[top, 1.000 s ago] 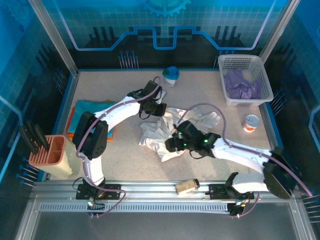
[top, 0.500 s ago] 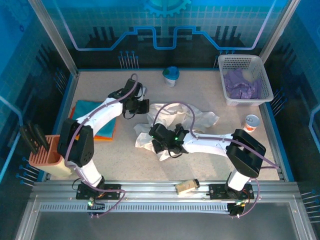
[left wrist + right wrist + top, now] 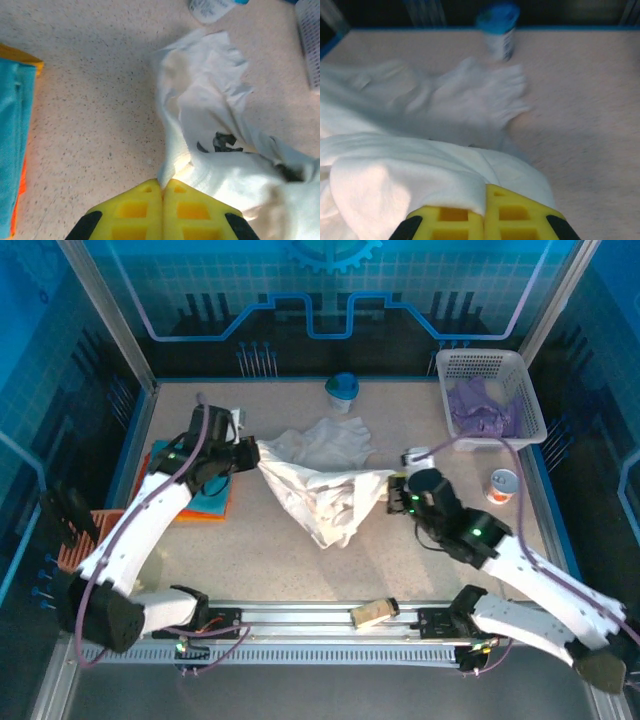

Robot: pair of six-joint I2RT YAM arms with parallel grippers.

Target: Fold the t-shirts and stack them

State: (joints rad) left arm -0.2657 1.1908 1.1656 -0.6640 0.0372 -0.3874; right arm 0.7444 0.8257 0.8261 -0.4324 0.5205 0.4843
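Note:
A white t-shirt (image 3: 325, 485) hangs stretched between my two grippers above the middle of the table, its lower part sagging to the surface. My left gripper (image 3: 250, 454) is shut on its left edge; the left wrist view has that gripper (image 3: 163, 187) pinching the white cloth (image 3: 220, 165). My right gripper (image 3: 396, 491) is shut on the right edge, and in the right wrist view the cloth (image 3: 410, 170) drapes over this gripper (image 3: 485, 192). Folded teal (image 3: 212, 497) and orange (image 3: 200, 516) t-shirts lie stacked at the left. A pale purple t-shirt (image 3: 482, 410) lies in the basket.
The white lattice basket (image 3: 530, 405) stands at the back right. A blue-lidded cup (image 3: 342, 390) stands at the back centre and another cup (image 3: 503, 483) at the right. A salmon-pink tray (image 3: 95, 540) is at the left edge. A small tan object (image 3: 373, 612) lies on the front rail.
The right gripper has closed on the white t-shirt. The two arms have pulled apart, left to the left and right to the right, lifting and stretching the shirt between them.

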